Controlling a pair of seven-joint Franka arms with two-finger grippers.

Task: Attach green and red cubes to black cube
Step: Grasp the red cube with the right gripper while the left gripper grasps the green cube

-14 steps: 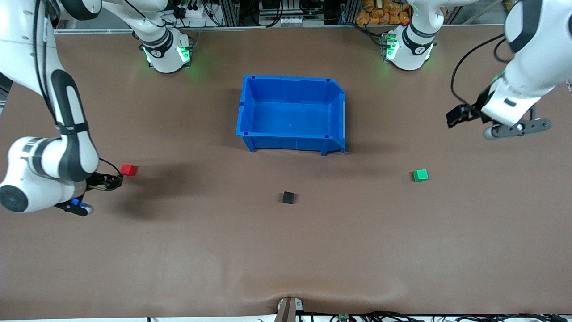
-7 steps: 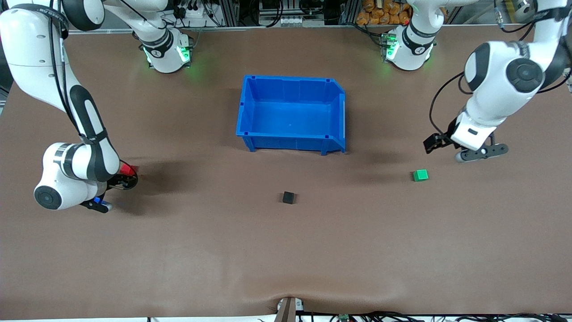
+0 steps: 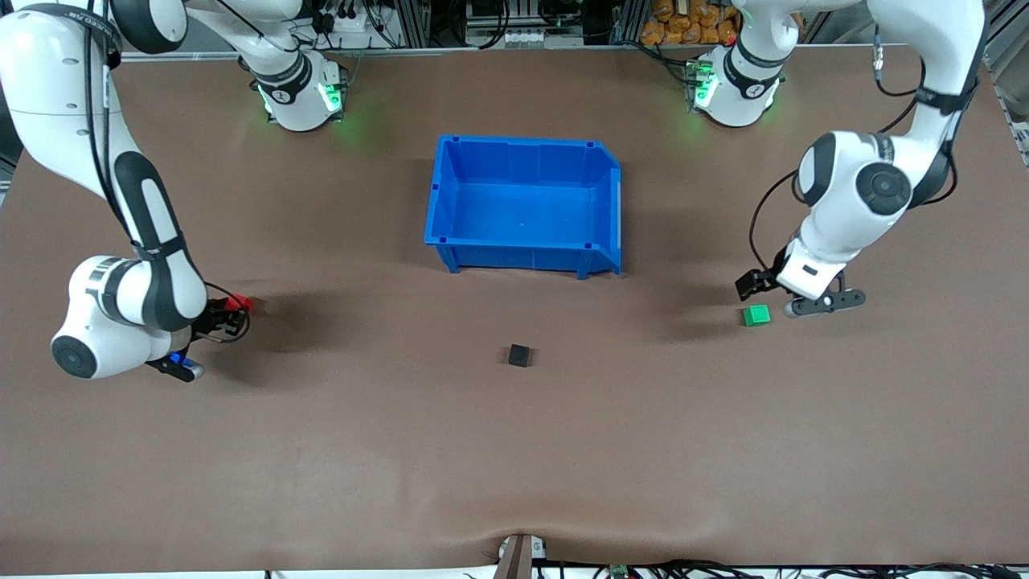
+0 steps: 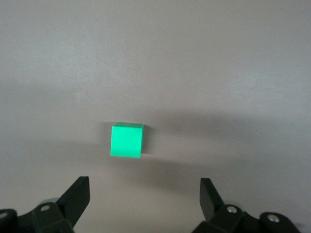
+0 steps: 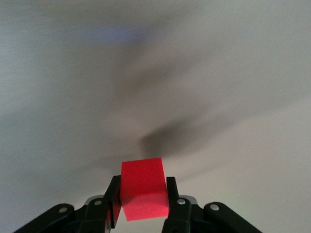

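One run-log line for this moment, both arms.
right tool: shut on red cube | left tool: open, over green cube, not gripping | black cube: alone on table, nearer the front camera than blue bin

Right gripper point(image 3: 233, 310) seemingly clasps red cube point(image 3: 239, 303) —

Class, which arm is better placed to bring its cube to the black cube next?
Right: the right gripper is already shut on the red cube. The left gripper is open, over the green cube, holding nothing.
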